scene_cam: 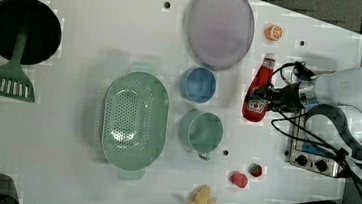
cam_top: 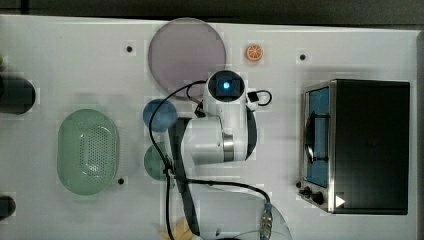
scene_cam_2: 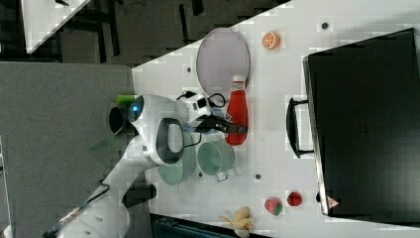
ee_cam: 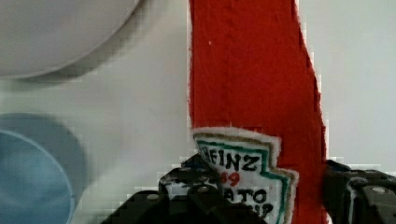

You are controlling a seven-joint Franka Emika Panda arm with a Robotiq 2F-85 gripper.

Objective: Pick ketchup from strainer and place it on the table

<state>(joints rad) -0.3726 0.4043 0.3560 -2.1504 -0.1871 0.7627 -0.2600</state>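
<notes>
That ketchup bottle [scene_cam: 258, 89] looks like a plush or felt toy rather than real plastic: in the wrist view its red body [ee_cam: 254, 84] has a fuzzy, stitched edge and the label reads as an embroidered patch. I'd judge it light, soft and squashy, not slippery and in no danger of breaking, though a soft body could flop or sag if held far from its middle. The lower, wider part around the label seems the sensible place to grip, and that is where the pincer [scene_cam: 270, 96] has it.

The pincer [scene_cam_2: 229, 126] is clamped on the bottle's lower body, one finger on each side of the label, with the white cap pointing away toward the grey plate [scene_cam: 220, 26]. The bottle is well clear of the pale green strainer [scene_cam: 134, 120], which sits empty on the left view's left side of the blue bowl [scene_cam: 198, 84] and the green cup [scene_cam: 202, 131]. The ketchup is over bare white desk [scene_cam: 100, 34] between the bowls and the toaster oven [scene_cam_2: 366, 124]; whether it already rests on the surface I cannot tell.
</notes>
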